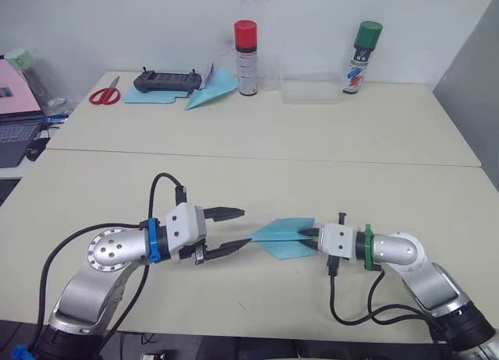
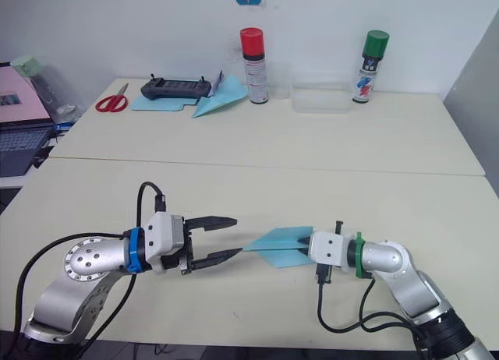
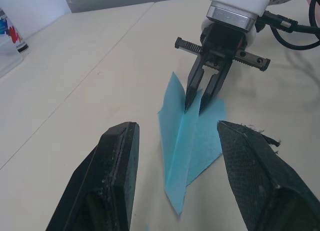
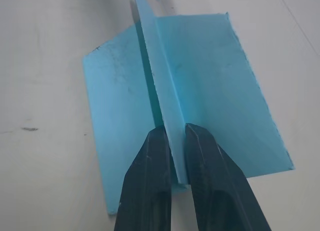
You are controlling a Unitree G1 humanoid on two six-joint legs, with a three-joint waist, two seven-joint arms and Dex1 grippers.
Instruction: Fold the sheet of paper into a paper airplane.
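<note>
A light-blue paper airplane (image 1: 287,237) lies on the near part of a pale tabletop (image 1: 257,173), folded into a pointed wedge with 2 flat wings and a raised centre ridge. It sits between the robot's 2 hands, its nose pointing toward the left hand.

The right hand (image 1: 311,238) has its 2 black fingers (image 4: 150,186) closed together on the raised ridge at the tail end of the airplane, pinching it upright while the wings spread flat to either side on the tabletop.

The left hand (image 1: 236,228) faces the airplane's nose with its 2 fingers spread wide apart and nothing between them. The tip of the lower finger is just beside the airplane's nose; whether it touches cannot be told.

Far behind the airplane, along the back edge of the tabletop by a white wall, stand other things. A spray can with a red cap (image 1: 246,58) stands upright, and a spray can with a green cap (image 1: 361,58) stands upright well to its right. Between the 2 cans sits a clear plastic box (image 1: 310,89). Left of the red-capped can lies a short, broad light-blue paper plane (image 1: 212,90), beside a black handheld controller (image 1: 167,81) resting on a flat light-blue sheet (image 1: 152,97). Red-handled scissors (image 1: 105,93) lie further left of the controller. A laptop (image 1: 17,118) is at the far left edge, off the tabletop.
</note>
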